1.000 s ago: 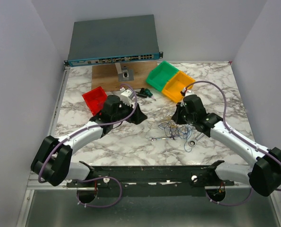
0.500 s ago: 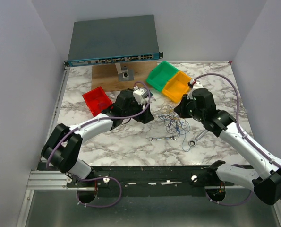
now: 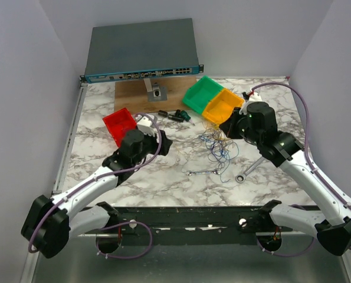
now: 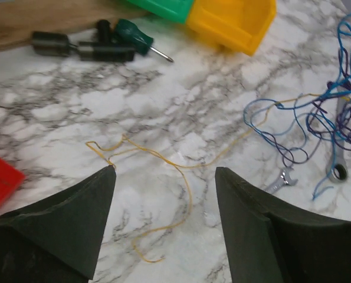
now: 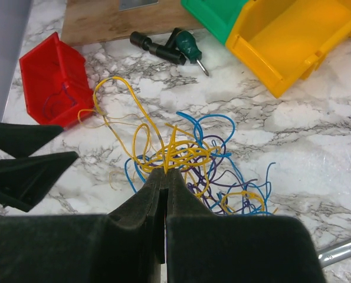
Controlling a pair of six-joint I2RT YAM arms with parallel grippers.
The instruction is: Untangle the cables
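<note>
The cables (image 3: 217, 148) are a loose tangle of thin blue, yellow and purple wires on the marble table. My right gripper (image 3: 227, 131) is shut on yellow strands at the top of the bundle (image 5: 190, 156); its tips (image 5: 165, 171) pinch them and the rest hangs below and beyond. My left gripper (image 3: 163, 143) stands open to the left of the tangle, holding nothing. In the left wrist view a single yellow strand (image 4: 163, 162) lies on the marble between and ahead of the open left gripper (image 4: 165, 170), with the blue wires (image 4: 334, 112) off to the right.
A red bin (image 3: 118, 124) sits at the left; green (image 3: 202, 94) and yellow (image 3: 222, 106) bins stand at the back right. Screwdriver bits (image 3: 175, 115) lie by a wooden board (image 3: 134, 97). Two wrenches (image 3: 203, 173) (image 3: 246, 171) lie near the cables. A network switch (image 3: 141, 52) is behind.
My left arm has drawn back left and toward me, away from the tangle. My right gripper has moved up, still shut on the cables, stretching the bundle.
</note>
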